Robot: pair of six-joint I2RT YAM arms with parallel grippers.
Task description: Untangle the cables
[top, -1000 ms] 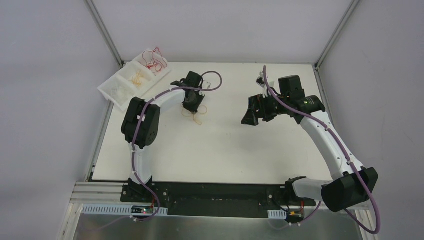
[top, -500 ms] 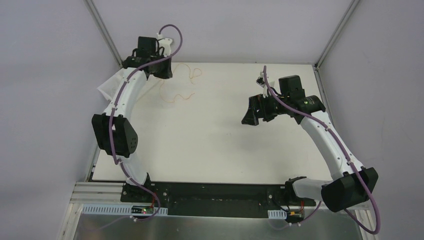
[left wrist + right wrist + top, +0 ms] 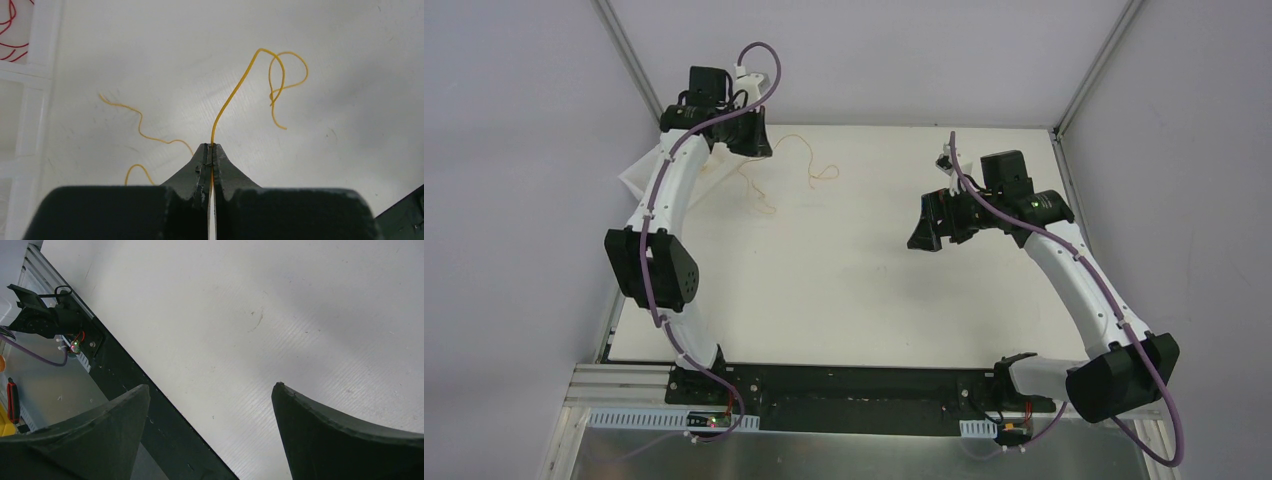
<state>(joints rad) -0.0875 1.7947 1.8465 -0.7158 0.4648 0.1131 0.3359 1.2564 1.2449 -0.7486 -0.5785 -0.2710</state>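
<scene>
My left gripper [image 3: 212,146] is shut on a thin orange cable [image 3: 235,90] that rises from the fingertips and ends in a loop. In the top view the left gripper [image 3: 749,140] is at the far left of the table, next to the tray, and the orange cable [image 3: 809,160] trails right from it to a small loop. A second orange strand [image 3: 145,134] lies on the table to the left of the fingers. Red cables [image 3: 10,30] lie in a tray compartment at the top left. My right gripper [image 3: 210,387] is open and empty above the bare table; in the top view it [image 3: 929,225] is at centre right.
A white compartment tray [image 3: 639,175] stands at the far left corner, mostly hidden by my left arm; its wall [image 3: 37,65] shows in the left wrist view. The black base rail [image 3: 125,390] runs along the near table edge.
My left arm swung from mid-table to the far left corner by the tray, pulling the orange cable out of its small tangle into a long strand. The right arm has not moved.
</scene>
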